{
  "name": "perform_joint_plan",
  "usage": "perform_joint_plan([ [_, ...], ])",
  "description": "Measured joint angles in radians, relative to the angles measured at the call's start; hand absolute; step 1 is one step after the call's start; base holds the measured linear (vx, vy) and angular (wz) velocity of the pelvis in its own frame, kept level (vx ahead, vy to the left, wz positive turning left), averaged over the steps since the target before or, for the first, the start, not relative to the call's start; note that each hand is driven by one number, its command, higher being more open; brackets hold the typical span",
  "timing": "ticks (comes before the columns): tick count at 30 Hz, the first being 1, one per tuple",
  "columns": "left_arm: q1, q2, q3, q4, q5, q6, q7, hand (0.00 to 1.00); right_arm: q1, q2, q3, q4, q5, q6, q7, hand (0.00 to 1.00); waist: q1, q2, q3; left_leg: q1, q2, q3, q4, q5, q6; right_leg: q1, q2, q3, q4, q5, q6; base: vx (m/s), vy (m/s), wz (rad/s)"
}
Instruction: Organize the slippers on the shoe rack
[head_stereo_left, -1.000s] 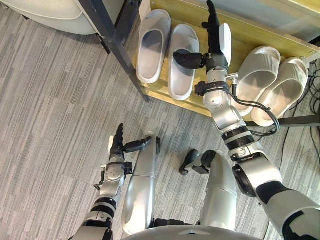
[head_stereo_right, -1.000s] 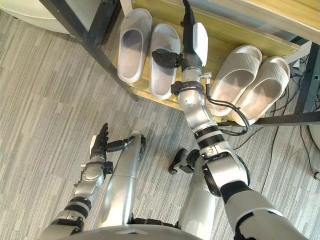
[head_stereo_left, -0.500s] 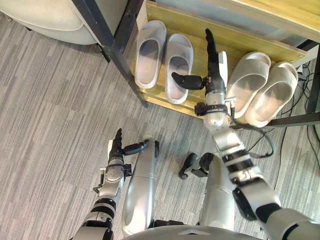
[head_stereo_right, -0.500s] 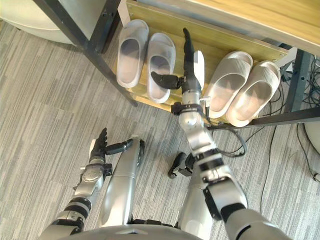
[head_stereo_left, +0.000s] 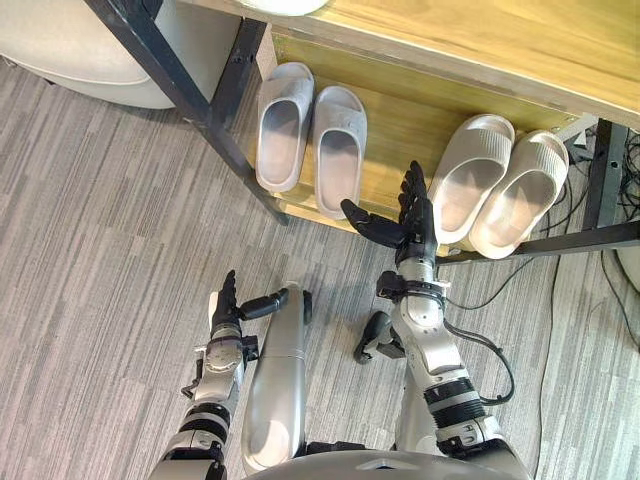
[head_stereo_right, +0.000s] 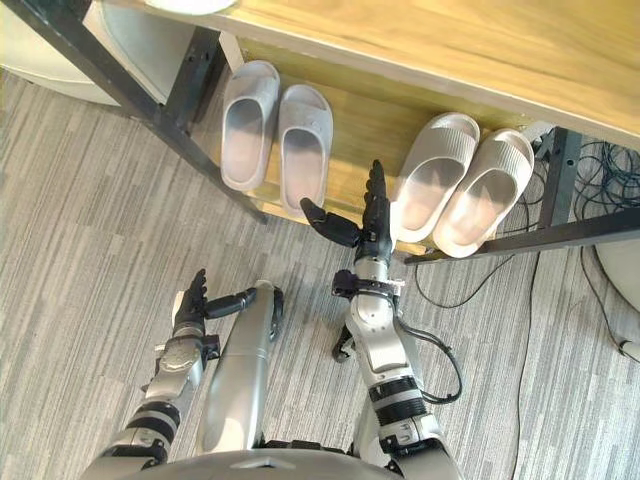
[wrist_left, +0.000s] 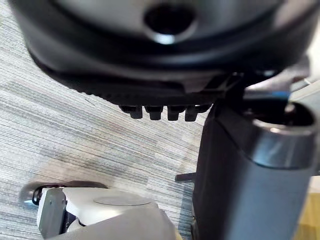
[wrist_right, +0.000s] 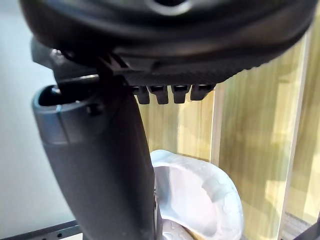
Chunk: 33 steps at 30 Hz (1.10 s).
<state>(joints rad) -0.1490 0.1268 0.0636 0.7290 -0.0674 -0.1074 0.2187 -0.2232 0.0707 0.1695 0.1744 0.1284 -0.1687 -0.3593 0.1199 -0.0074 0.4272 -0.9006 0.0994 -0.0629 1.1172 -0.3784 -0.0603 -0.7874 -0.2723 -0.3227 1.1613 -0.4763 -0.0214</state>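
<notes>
Grey slipper pair (head_stereo_left: 285, 130), upper centre, and beige slipper pair (head_stereo_left: 468, 180), upper right: each paired on the shoe rack shelf (head_stereo_left: 398, 125), stowed, we judge. Right hand (head_stereo_left: 412, 222), centre: fingers straight, holding nothing. Left hand (head_stereo_left: 228, 305), lower left: flat, idle.

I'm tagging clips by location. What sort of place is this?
Likely a home or office entryway, indoors: a wooden shoe rack holds grey slippers and beige slippers on its low shelf, standing on grey carpet.
</notes>
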Motion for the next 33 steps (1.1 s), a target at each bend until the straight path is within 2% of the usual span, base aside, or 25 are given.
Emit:
perform_joint_plan([
  [3, 0.000, 0.000, 0.001, 0.000, 0.000, 0.000, 0.000, 1.00, -0.014, 0.000, -0.001, 0.029, 0.055, -0.035, 0.022, 1.00, 0.000, 0.000, 0.000, 0.000, -0.001, -0.001, -0.006, 0.001, -0.003, 0.000, 0.000, -0.002, -0.003, 0.000, 0.001, 0.00, 0.000, 0.00],
  [8, 0.000, 0.000, 0.001, 0.000, 0.000, -0.001, -0.001, 1.00, -0.097, -0.010, -0.001, 0.101, 0.111, -0.052, 0.053, 1.00, 0.000, -0.002, 0.001, -0.001, -0.003, -0.010, -0.017, 0.008, -0.013, 0.003, -0.001, -0.013, -0.008, 0.000, -0.001, 0.00, -0.005, 0.04],
  [17, -0.004, -0.008, 0.001, -0.001, -0.001, -0.004, -0.007, 1.00, -0.286, -0.040, 0.022, 0.222, 0.232, -0.040, 0.089, 1.00, 0.014, -0.005, 0.007, -0.012, -0.024, -0.037, -0.046, 0.034, -0.023, 0.008, -0.015, -0.046, -0.019, -0.001, -0.006, 0.00, -0.004, 0.11],
  [23, -0.018, -0.023, 0.001, 0.001, 0.000, -0.004, -0.006, 1.00, -0.339, -0.044, 0.030, 0.248, 0.306, -0.038, 0.087, 1.00, 0.029, 0.005, 0.014, -0.013, -0.034, -0.055, -0.046, 0.035, -0.025, 0.025, -0.023, -0.067, -0.020, -0.008, -0.011, 0.01, 0.023, 0.10],
  [33, -0.028, -0.039, 0.020, 0.023, 0.000, -0.005, -0.001, 1.00, -0.388, -0.072, 0.018, 0.292, 0.440, -0.041, 0.085, 1.00, 0.034, 0.013, 0.017, -0.006, -0.037, -0.059, -0.046, 0.037, -0.025, 0.034, -0.027, -0.072, -0.014, -0.013, -0.017, 0.00, 0.007, 0.01],
])
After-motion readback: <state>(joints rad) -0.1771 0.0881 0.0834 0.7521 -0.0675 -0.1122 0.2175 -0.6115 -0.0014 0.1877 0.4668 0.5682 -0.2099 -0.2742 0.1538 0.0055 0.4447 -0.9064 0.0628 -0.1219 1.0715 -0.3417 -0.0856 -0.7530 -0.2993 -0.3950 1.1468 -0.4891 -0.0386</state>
